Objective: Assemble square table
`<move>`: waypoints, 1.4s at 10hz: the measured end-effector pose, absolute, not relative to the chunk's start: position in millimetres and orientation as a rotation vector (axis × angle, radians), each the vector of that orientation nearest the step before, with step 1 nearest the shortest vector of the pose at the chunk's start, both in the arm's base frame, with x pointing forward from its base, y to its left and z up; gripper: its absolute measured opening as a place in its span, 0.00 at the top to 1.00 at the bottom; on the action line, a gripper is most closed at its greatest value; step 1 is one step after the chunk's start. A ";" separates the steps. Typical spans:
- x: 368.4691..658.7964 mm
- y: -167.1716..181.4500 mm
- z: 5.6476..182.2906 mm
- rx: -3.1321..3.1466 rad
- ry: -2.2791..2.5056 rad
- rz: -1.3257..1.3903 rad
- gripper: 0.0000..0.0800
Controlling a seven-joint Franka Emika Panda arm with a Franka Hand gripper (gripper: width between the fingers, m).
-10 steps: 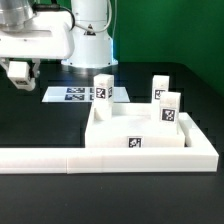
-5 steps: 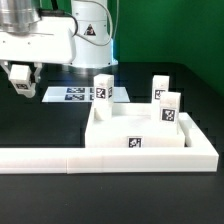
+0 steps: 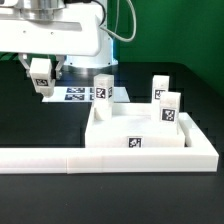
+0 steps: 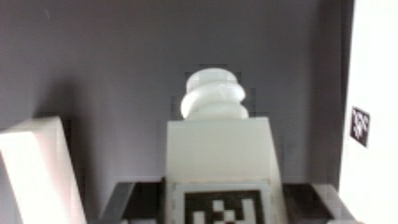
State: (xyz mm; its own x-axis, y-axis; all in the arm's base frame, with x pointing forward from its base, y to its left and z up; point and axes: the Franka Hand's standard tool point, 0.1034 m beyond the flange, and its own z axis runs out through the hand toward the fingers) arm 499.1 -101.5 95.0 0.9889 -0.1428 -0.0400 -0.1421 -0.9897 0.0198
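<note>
White plastic is filling only part of the wrist view: a short block leg [image 4: 217, 140], with a knobbed peg at one end and a black-and-white tag on its face, is sitting clamped between the two fingers, which are standing at a narrow spread around it. In the exterior view the gripper [image 3: 42, 82] is hanging over the black table [image 3: 30, 125] with that same leg [image 3: 41, 78] in its grip, tag facing the camera, tilted a little off upright.

Just beside the fingers, toward the exterior view's right, the marker board [image 3: 72, 95] is lying flat on the table. Farther that way, well apart from the fingers, the square tabletop [image 3: 140, 135] is resting with its rim up. Three more legs are standing upright in it: one [image 3: 102, 88] at the corner nearest the fingers, two [image 3: 160, 88] [image 3: 169, 108] at the far side. Below the fingers, nearer the camera, a long white border bar [image 3: 60, 160] is running along the tabletop's front edge.
</note>
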 end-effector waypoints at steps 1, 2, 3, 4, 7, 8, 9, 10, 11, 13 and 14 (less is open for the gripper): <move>498.9 -102.0 94.7 3.116 -0.224 -0.065 0.64; 498.9 -101.8 94.5 3.116 -0.224 -0.066 0.64; 498.9 -101.0 94.5 3.118 -0.228 -0.068 0.64; 500.0 -97.0 95.6 3.130 -0.241 -0.080 0.64; 523.6 -61.3 104.2 3.149 -0.214 -0.050 0.64; 527.0 -51.5 103.8 3.154 -0.189 -0.047 0.64; 531.4 -44.4 103.1 3.156 -0.155 -0.024 0.64; 531.2 -48.4 102.2 3.148 -0.162 0.009 0.64; 530.6 -48.6 101.6 3.148 -0.164 0.004 0.64; 538.4 -51.5 101.9 3.115 -0.158 0.168 0.64; 538.5 -46.4 100.8 3.100 -0.165 0.269 0.64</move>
State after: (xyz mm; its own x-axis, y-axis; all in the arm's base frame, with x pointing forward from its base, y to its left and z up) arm 538.5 -46.4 100.8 0.9795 -0.1033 0.1732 -0.1077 -0.9940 0.0166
